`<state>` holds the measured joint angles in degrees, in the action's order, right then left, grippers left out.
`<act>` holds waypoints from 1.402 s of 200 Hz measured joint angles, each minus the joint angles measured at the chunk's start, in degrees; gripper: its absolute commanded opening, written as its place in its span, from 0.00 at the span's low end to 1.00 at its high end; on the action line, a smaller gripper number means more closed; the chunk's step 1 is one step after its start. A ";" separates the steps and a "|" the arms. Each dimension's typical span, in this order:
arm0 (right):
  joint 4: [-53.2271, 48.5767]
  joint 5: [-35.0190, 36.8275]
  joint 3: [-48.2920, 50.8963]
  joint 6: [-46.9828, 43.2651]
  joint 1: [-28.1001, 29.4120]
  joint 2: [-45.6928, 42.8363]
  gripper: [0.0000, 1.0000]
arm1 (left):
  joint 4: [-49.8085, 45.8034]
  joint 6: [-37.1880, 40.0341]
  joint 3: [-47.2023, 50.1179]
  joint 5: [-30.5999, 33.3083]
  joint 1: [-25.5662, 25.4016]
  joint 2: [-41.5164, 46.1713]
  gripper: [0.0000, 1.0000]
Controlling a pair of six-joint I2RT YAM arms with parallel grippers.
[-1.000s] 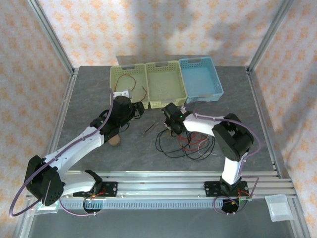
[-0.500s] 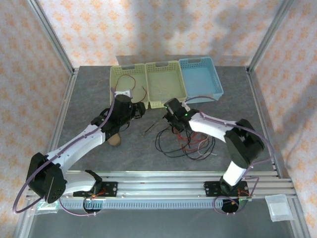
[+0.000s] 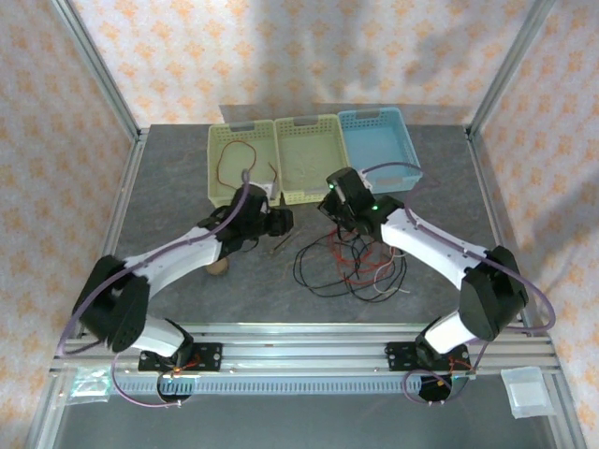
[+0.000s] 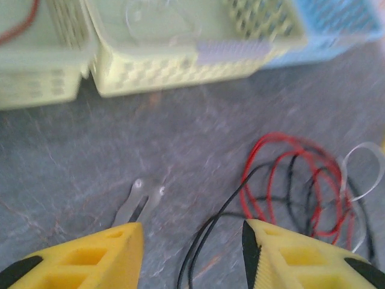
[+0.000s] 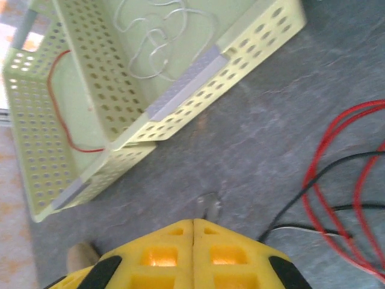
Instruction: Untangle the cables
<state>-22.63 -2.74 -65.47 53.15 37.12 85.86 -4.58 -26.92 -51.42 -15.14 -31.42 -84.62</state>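
On the grey table, at the upper left of the top view, we see a pale yellow basket with a red cable looped inside it. Just below that basket the left hand hangs over the table, and in its wrist view the yellow fingers stand wide apart, released and gripping nothing. A short dark stick lies just below and right of it.

Next comes the middle basket, holding a whitish cable. By its near edge is the right hand, fingers clenched tight together; we cannot tell if any wire is pinched. The tangled cables, red, black and whitish, lie below it at centre frame. A blue basket sits farthest right.
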 measured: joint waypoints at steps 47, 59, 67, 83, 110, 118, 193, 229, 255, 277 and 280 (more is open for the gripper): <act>-1.40 -0.13 7.89 -4.61 -7.93 -6.25 0.13 | -11.93 6.12 -13.92 4.31 -6.54 -14.36 0.39; -1.27 -0.72 10.58 -5.53 -9.16 -9.20 0.15 | -13.94 7.41 -16.61 4.81 -7.23 -16.65 0.40; -0.83 -1.36 12.22 -5.84 -9.70 -11.17 0.16 | -15.17 8.20 -18.51 5.05 -7.54 -18.25 0.40; -0.24 -2.36 14.86 -6.21 -10.78 -14.40 0.16 | -17.29 9.99 -22.25 5.16 -7.89 -21.49 0.40; 0.15 -3.26 17.03 -6.64 -12.87 -17.31 0.16 | -20.26 12.98 -28.13 5.77 -8.76 -27.52 0.40; 0.13 -3.37 17.33 -6.78 -13.53 -17.75 0.16 | -20.94 13.62 -29.18 5.88 -9.14 -28.92 0.40; 0.11 -4.22 18.91 -7.63 -15.06 -21.62 0.17 | -25.81 17.00 -37.24 7.85 -10.86 -37.16 0.40; -0.07 -4.42 19.47 -7.63 -15.06 -21.68 0.16 | -26.69 17.68 -39.58 8.52 -10.88 -38.84 0.34; -0.09 -4.42 19.47 -7.65 -15.06 -21.75 0.16 | -27.58 18.12 -40.76 9.14 -11.08 -39.56 0.29; -0.09 -4.42 19.47 -7.85 -15.06 -21.75 0.16 | -27.65 18.40 -40.92 9.77 -11.34 -39.78 0.22; -0.09 -4.42 19.47 -7.85 -15.06 -21.75 0.16 | -27.71 18.49 -41.03 9.79 -11.37 -39.82 0.21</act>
<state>-22.72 -7.16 -46.00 45.30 22.06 64.12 -32.29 -8.43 -92.44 -5.34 -42.78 -124.44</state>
